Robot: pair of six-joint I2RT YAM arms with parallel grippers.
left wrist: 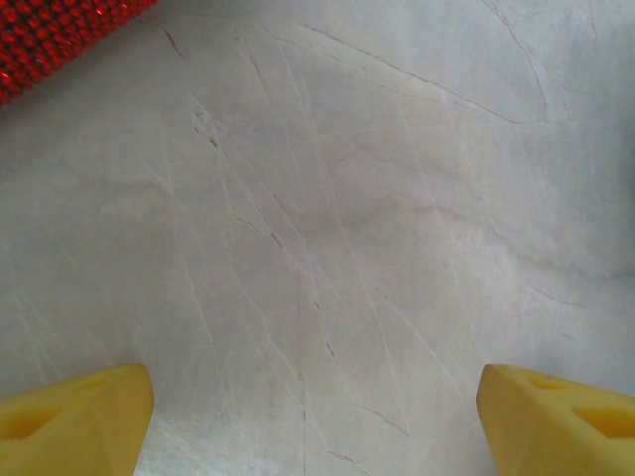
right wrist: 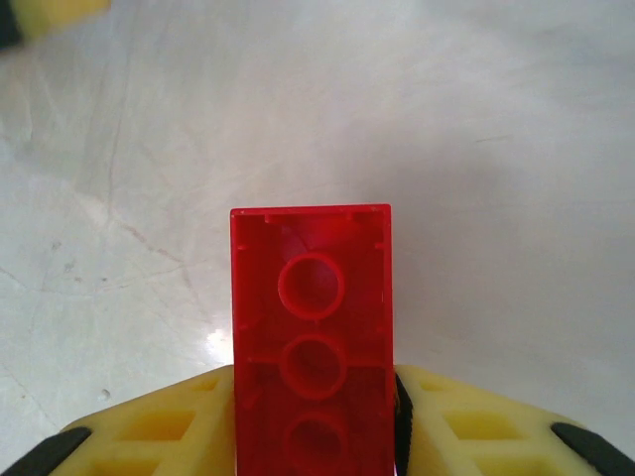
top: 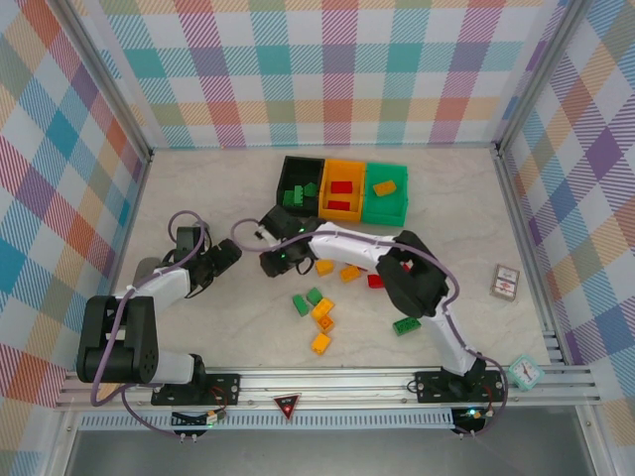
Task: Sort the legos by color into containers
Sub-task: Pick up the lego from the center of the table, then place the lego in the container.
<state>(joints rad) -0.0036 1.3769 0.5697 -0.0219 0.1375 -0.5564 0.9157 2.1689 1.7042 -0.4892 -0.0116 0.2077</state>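
My right fingers [right wrist: 159, 426] are pinching a red brick [right wrist: 311, 327] by its two long flat sides, one pad against each. Its hollow underside faces my wrist, and most of its length juts out past my fingertips over the pale counter [right wrist: 496, 149]. I cannot tell whether it has left the counter yet.

I judge the brick to be light, stiff and tough, so a firm squeeze should do it no harm. The plastic looks smooth and glossy, though, and my hold is near one end, so it could swivel or slip between the pads. The flat side walls are the right place to hold it. A grip nearer the middle would be steadier.

The orange bin [top: 342, 163], which already has red pieces in it, is close by and off to the side of these fingers.

My left fingers [left wrist: 69, 416] are spread wide with only bare counter between them. A red braided arm cable hangs into view at the upper left.
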